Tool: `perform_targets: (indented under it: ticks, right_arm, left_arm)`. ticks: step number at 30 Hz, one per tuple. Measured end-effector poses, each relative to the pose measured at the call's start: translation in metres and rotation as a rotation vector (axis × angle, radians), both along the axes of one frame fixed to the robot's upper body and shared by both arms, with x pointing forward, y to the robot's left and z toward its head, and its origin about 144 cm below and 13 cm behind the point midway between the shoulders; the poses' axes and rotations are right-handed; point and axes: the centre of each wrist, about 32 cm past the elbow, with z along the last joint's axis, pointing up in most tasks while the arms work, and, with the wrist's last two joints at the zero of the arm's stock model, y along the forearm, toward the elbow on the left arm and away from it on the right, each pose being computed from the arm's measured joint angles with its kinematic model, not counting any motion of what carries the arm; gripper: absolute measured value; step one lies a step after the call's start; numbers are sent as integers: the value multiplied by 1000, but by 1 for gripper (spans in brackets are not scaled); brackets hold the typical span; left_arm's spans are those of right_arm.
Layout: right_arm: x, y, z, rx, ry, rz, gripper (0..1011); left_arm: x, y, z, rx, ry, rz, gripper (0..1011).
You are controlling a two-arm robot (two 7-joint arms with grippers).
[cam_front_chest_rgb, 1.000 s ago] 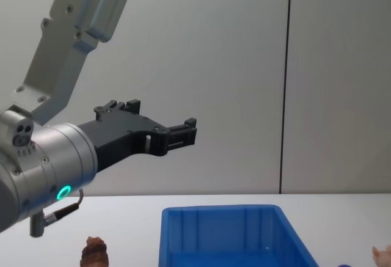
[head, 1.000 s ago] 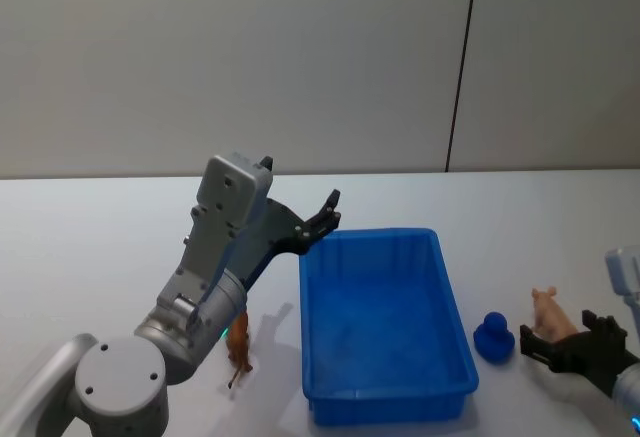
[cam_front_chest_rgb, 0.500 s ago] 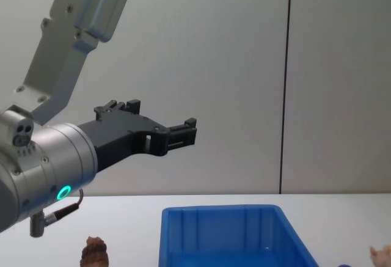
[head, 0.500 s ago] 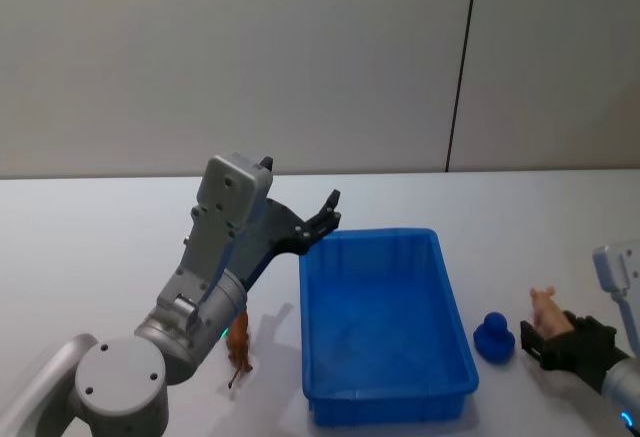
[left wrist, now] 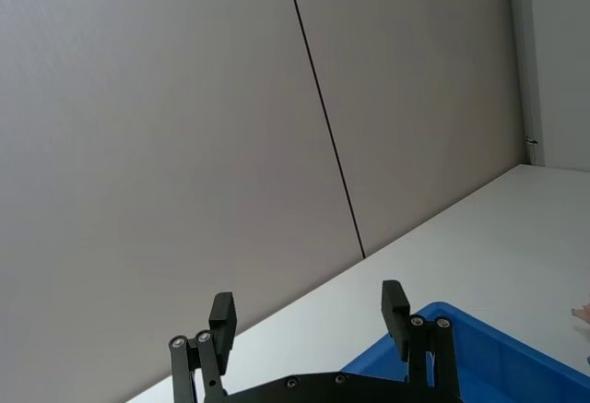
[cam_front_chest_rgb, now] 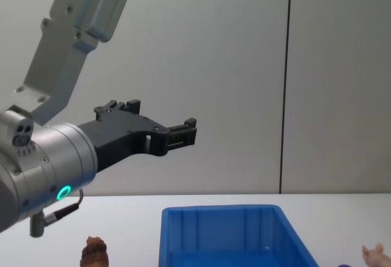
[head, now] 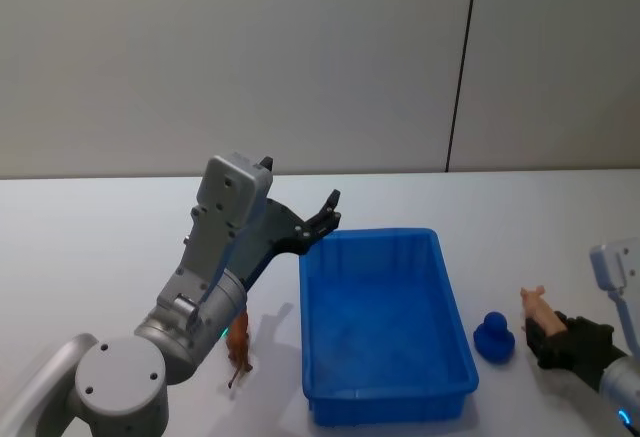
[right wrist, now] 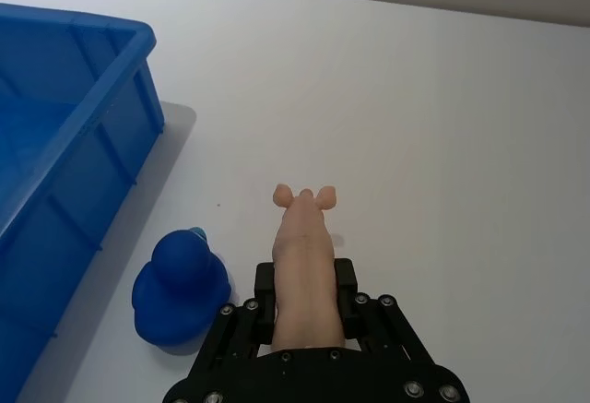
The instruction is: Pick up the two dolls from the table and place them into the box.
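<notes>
1. Left of centre in the head view, the left end effector [head: 330, 211] is hanging open above the worktop [head: 100, 237], and the reddish-brown doll [head: 238, 345] is standing lower down.
2. The box [head: 388, 403] is sitting at centre.
3. At lower right, the right end effector [right wrist: 305, 285] is gripping the pink doll [head: 535, 304] beside a blue duck [head: 494, 337].

A blue duck [head: 494, 337] stands between the right claw [head: 546, 330] and the box [head: 388, 395].
</notes>
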Motion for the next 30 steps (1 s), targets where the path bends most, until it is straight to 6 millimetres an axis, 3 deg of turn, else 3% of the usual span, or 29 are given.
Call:
perform_targets:
  ticks: [16,30]
  right_arm:
    - [0,4,16,3,-148,42,369]
    - [6,17,42,68,-299,205,369]
  left_arm:
    - [0,0,0,0,0,0,1001]
    - [0,0,0,0,0,0,1001]
